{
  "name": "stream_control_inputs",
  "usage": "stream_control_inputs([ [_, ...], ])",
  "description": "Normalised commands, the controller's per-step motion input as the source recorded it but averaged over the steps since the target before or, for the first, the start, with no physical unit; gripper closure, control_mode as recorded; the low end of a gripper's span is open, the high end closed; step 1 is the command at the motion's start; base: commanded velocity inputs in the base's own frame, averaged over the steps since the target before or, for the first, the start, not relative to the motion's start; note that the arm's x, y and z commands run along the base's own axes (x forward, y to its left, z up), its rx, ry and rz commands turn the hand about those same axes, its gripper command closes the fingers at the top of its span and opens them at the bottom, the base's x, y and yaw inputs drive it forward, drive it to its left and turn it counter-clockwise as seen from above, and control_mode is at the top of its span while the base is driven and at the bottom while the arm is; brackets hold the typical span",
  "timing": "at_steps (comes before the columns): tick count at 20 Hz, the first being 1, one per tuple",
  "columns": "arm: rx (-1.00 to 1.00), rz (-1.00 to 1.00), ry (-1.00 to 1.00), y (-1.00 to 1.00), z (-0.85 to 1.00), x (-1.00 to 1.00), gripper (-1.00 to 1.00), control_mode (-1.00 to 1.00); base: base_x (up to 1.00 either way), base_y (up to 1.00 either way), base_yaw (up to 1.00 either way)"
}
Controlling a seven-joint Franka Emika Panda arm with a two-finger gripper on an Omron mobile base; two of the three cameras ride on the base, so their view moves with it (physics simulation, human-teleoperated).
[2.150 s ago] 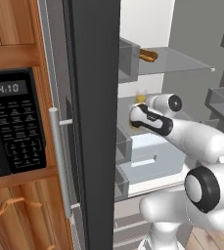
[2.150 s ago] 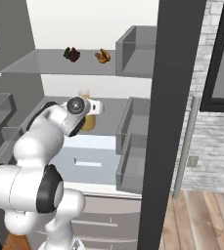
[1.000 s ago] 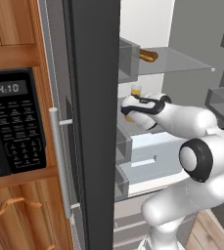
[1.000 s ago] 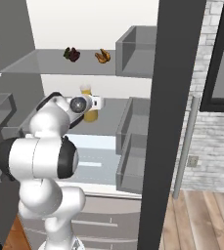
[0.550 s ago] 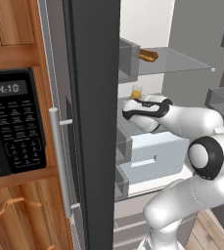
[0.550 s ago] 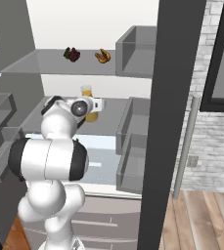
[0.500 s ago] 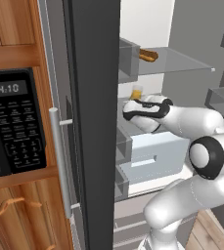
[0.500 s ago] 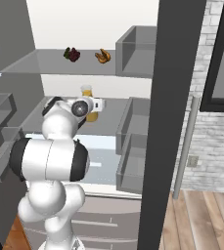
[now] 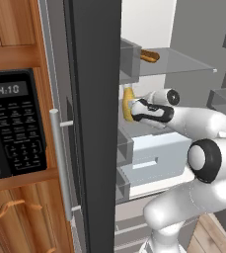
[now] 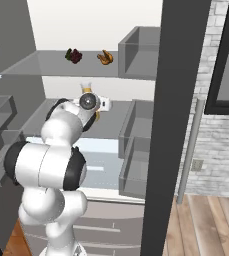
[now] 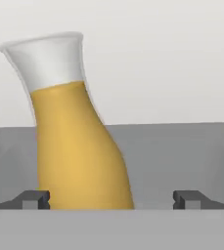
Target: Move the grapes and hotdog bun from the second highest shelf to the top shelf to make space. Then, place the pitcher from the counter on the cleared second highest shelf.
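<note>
Inside the fridge, the pitcher (image 11: 79,141) is standing on the second shelf (image 10: 111,125) between the wide-open, empty pincer (image 11: 111,199), which probably still needs to close.

Grapes (image 10: 74,55), bun (image 10: 105,58) on top shelf (image 10: 46,67)

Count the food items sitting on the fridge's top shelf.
2: the grapes to the left and the hotdog bun to their right, both on the top shelf. The bin beside them may hide more.
</note>
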Motion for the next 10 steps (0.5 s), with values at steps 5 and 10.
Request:
stream_control_inputs([
  [5,-0.07,0.00,0.21,0.07,0.33,0.00,-1.00,-1.00,0.00,0.00,0.00],
  [10,-0.10,0.00,0.11,0.01,0.02,-0.48,-1.00,-1.00,0.00,0.00,0.00],
])
